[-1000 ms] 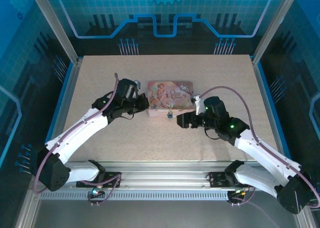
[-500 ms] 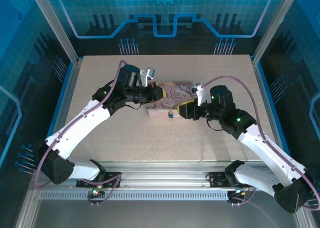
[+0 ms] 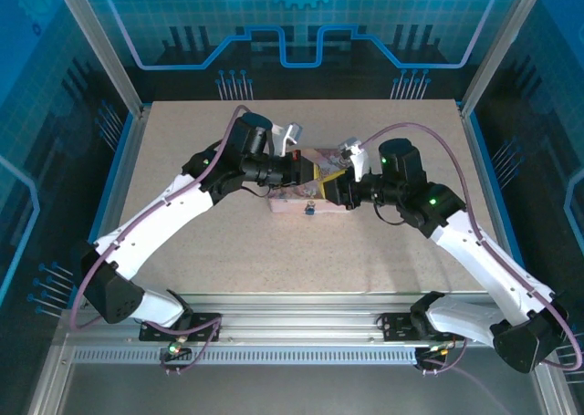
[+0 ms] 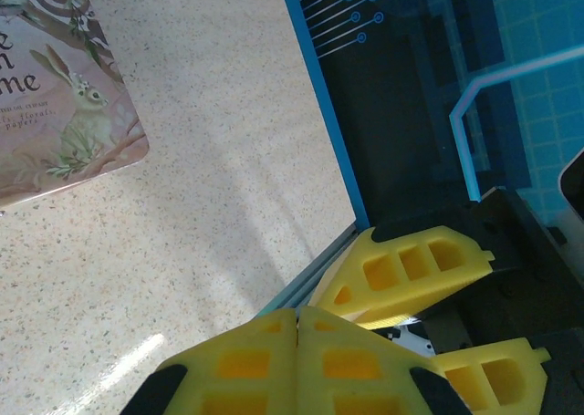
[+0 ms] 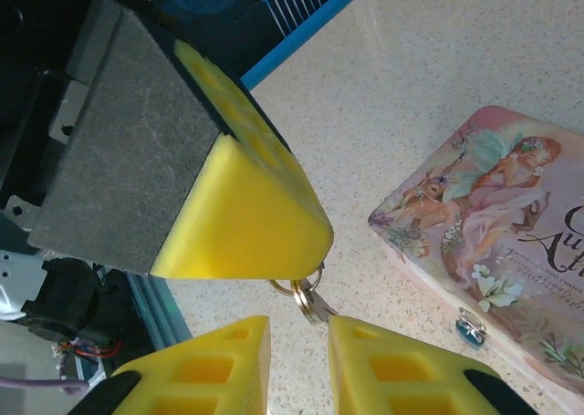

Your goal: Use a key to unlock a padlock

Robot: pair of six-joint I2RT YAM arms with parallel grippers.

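Note:
My left gripper (image 3: 307, 171) hangs over the pink illustrated box (image 3: 288, 204), shut on the key. The key's blade is hidden between the pads; its small metal rings (image 5: 305, 294) dangle under the tips. In the right wrist view the left gripper (image 5: 303, 243) is the big yellow wedge at upper left. My right gripper (image 5: 299, 329) sits just below it, jaws a narrow gap apart, the rings hanging into that gap and touching the right fingertip. The tiny bluish padlock (image 5: 470, 329) hangs on the box's front (image 3: 310, 209). The left wrist view has the shut left gripper (image 4: 297, 313) and the right gripper's fingers (image 4: 412, 269).
The pink illustrated box (image 5: 497, 219) lies mid-table under both grippers. Speckled tabletop (image 3: 201, 132) spreads on all sides. A blue-edged aluminium frame (image 3: 119, 160) borders the table, with the arm bases on the rail (image 3: 292, 328) at the near edge.
Both arms have lifted and swung inward until the grippers meet over the box. The right gripper's jaws have narrowed around the hanging rings. The left stays shut.

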